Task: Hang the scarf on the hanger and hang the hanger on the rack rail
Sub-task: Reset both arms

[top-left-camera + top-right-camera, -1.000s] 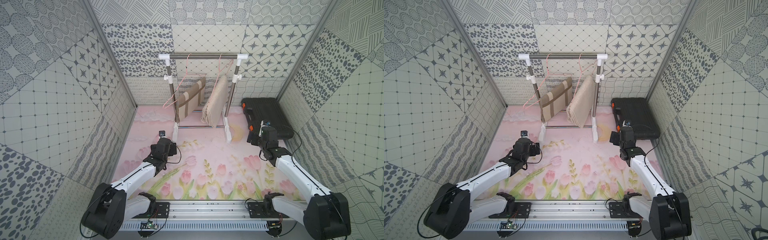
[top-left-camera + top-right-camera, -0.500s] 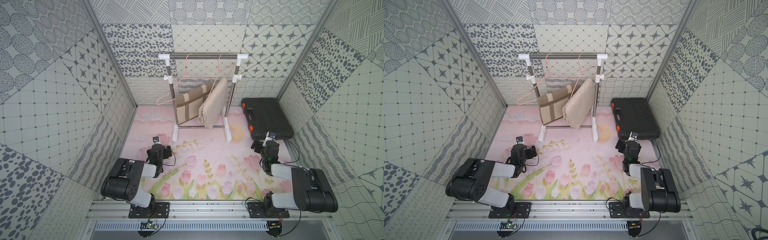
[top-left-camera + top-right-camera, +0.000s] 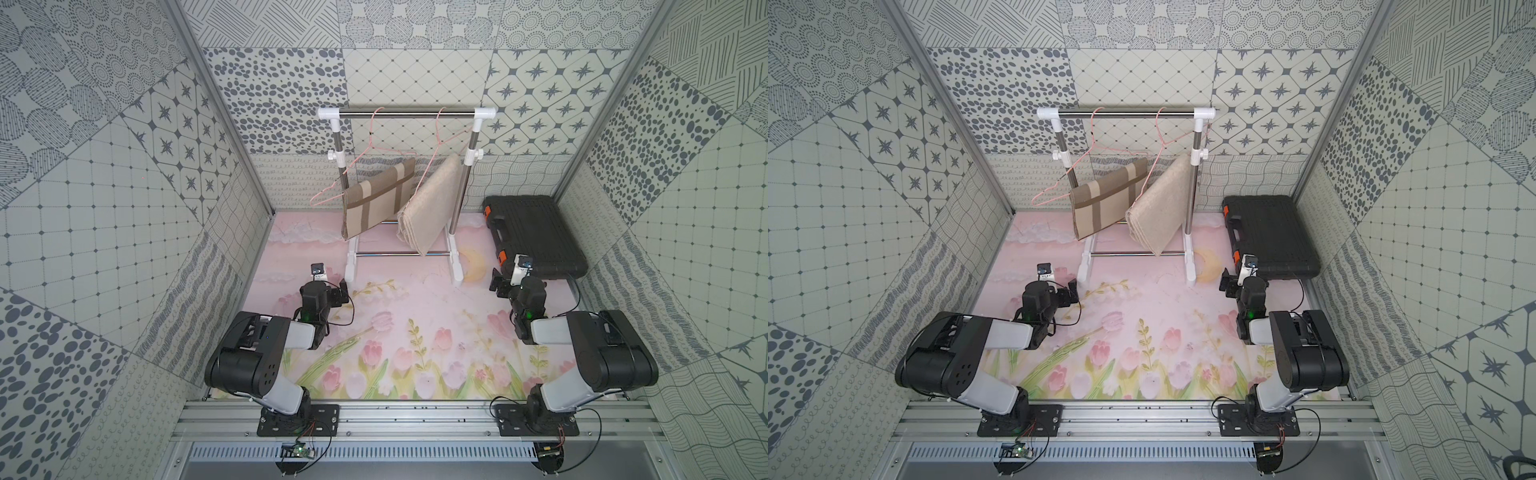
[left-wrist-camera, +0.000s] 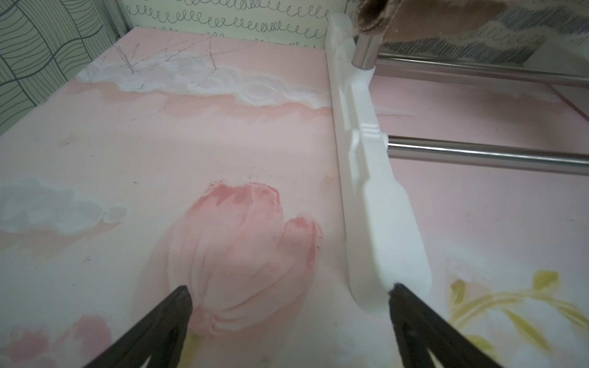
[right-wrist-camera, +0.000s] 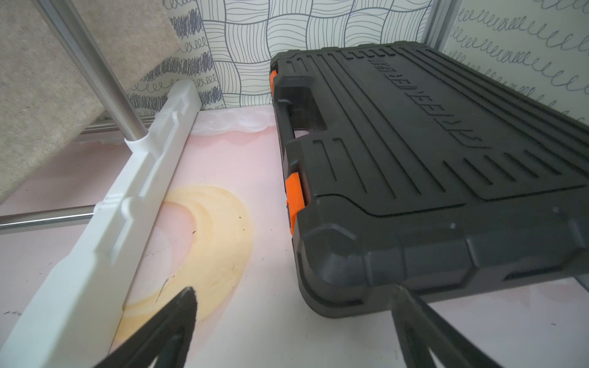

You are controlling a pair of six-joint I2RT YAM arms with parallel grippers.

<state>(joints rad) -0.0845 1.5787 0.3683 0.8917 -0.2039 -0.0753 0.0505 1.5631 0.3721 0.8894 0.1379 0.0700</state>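
Note:
A striped beige scarf (image 3: 376,199) (image 3: 1106,199) hangs folded over a pink wire hanger (image 3: 371,137) on the rack's bar (image 3: 407,113). Beside it a plain beige scarf (image 3: 432,208) (image 3: 1160,212) hangs from a second pink hanger (image 3: 437,137). My left gripper (image 3: 332,286) (image 4: 290,296) is open and empty, low over the mat by the rack's left foot (image 4: 376,207). My right gripper (image 3: 505,282) (image 5: 294,296) is open and empty too, between the rack's right foot (image 5: 105,229) and a black case. Both arms are folded back near the front rail.
A black tool case (image 3: 534,232) (image 5: 430,165) with orange latches lies at the back right, close to my right gripper's fingertips (image 5: 401,299). The rack's white feet and lower crossbar (image 4: 478,156) stand on the pink flowered mat (image 3: 415,316). Patterned walls close in three sides.
Both arms have lowered their grippers slightly and folded up near the front rail. The striped scarf's hanger has swung slightly. Both grippers stayed open.

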